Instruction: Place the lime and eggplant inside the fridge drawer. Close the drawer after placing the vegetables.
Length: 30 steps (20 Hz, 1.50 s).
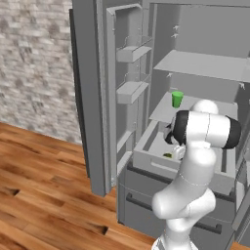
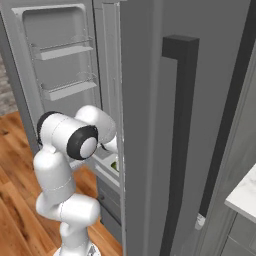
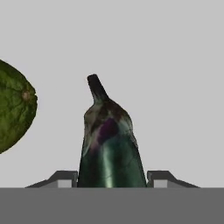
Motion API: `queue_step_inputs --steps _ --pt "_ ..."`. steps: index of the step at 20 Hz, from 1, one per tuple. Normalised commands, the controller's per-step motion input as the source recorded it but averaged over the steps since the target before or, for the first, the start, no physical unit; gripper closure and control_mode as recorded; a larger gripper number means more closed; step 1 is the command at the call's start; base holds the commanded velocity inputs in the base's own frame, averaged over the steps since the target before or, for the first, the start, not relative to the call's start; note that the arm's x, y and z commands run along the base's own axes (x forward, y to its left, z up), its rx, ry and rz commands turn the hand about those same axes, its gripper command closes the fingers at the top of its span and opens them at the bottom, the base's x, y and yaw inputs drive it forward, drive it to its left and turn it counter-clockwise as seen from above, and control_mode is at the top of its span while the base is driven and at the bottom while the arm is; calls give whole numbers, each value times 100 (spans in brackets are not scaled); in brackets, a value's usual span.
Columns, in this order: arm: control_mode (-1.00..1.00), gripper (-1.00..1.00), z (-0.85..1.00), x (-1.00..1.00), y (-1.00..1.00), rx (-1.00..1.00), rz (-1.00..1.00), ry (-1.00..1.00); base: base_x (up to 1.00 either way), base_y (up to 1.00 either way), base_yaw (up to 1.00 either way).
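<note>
Lime (image 3: pixel 15 107) beside eggplant (image 3: pixel 110 148) — apart.

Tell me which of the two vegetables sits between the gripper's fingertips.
The eggplant: dark, elongated, stem pointing away, right between the fingertips. The round green lime lies off to one side.

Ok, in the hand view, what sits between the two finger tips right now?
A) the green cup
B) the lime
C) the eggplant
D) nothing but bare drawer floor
C: the dark eggplant stands between the gripper finger tips with its stem pointing away, while the lime lies off to the left edge on the light grey fridge drawer floor.
</note>
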Motion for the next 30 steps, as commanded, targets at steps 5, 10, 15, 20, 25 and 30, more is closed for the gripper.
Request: queue_step_inputs --steps 5,10,15,20,25,30 --pt "-100 -100 37 0 8 0 1 -7 0 0 0" --pt "-100 -100 56 -7 25 0 0 -5 0 0 0" --pt "-100 -100 47 -75 55 0 0 -4 0 0 0" --pt "-100 -100 26 -100 67 0 0 -4 0 0 0" --pt "-100 -100 1 -75 64 0 0 -4 0 0 0" --pt "-100 -100 -5 -4 33 -1 0 -19 0 0 0"
